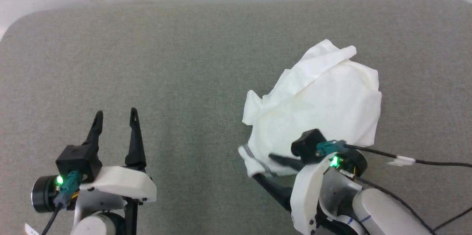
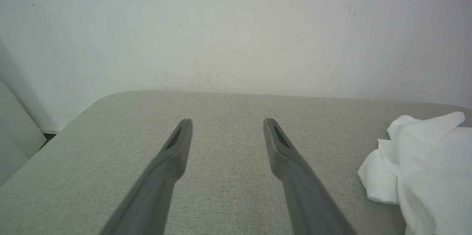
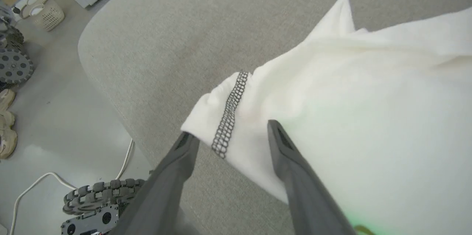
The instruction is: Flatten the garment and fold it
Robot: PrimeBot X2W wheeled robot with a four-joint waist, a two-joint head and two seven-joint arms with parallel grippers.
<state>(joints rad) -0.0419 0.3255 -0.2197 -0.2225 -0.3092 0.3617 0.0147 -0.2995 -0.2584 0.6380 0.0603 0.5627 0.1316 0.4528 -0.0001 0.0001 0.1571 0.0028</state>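
Garment (image 1: 320, 98) lies as a crumpled white heap on the right half of the grey padded surface (image 1: 184, 61), bunched high with loose folds toward the far side and a hem corner trailing toward the near edge. The right arm comes in from the lower right of the head view, pale forearm slanting up and left, wrist bent so that the right gripper (image 1: 262, 166) points leftward across that near corner. From the right wrist view the right gripper (image 3: 231, 135) has its jaws spread wide: one finger rests on top of the white cloth, the other sits at the edge of the corner, and a band of grey stitching (image 3: 228, 117) runs across the fold between them; nothing is pinched. Past the surface's rounded rim that view takes in the floor and a studded wheel (image 3: 103, 190). The left arm sits low at the lower left of the head view, well apart from the heap, left gripper (image 1: 116, 112) pointing straight away from the robot over bare padding. Its jaws also stand wide with nothing between them, and in the left wrist view the heap shows off to the right of the fingers (image 2: 177, 154).
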